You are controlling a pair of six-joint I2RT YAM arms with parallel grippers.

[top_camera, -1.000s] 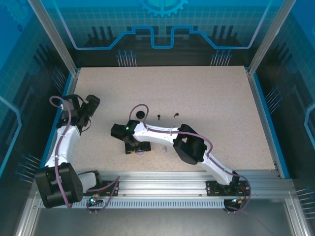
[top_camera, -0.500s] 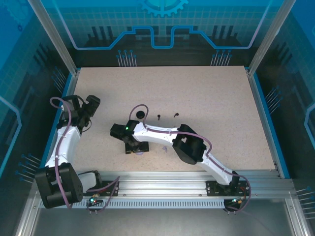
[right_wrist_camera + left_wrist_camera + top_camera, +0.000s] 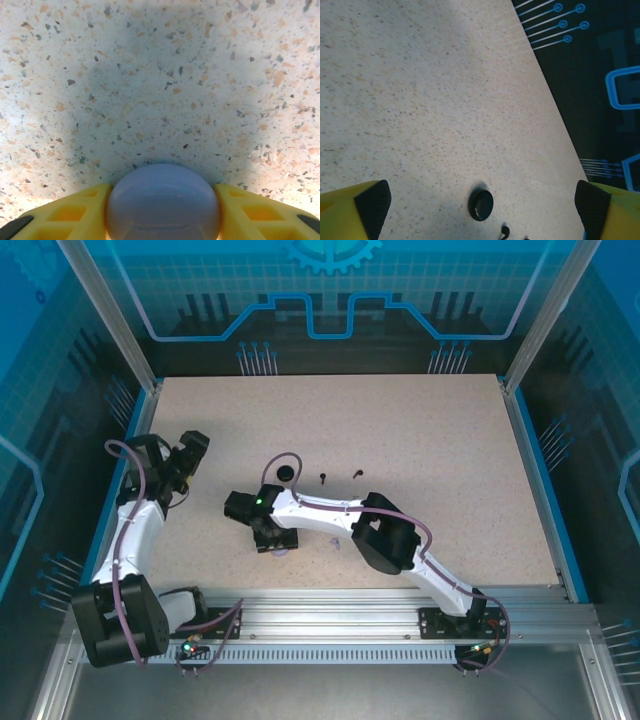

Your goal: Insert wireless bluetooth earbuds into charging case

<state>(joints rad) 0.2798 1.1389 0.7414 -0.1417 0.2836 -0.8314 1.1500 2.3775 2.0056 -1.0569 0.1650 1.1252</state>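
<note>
Right wrist view: we see our right gripper [image 3: 162,194] clenched on the lilac case [image 3: 162,212], touching both its sides. Our left gripper [image 3: 192,448] hangs wide open. Two black earbuds [image 3: 325,478] lie on the table [image 3: 420,420] near the black case [image 3: 285,473].

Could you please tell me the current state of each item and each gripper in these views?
lilac case: appears closed, gripped on both sides.
right gripper: jaws shut on the lilac case.
left gripper: jaws wide open, empty.
black case: resting on the table, untouched.
black earbuds: loose on the table, outside any case.
</note>
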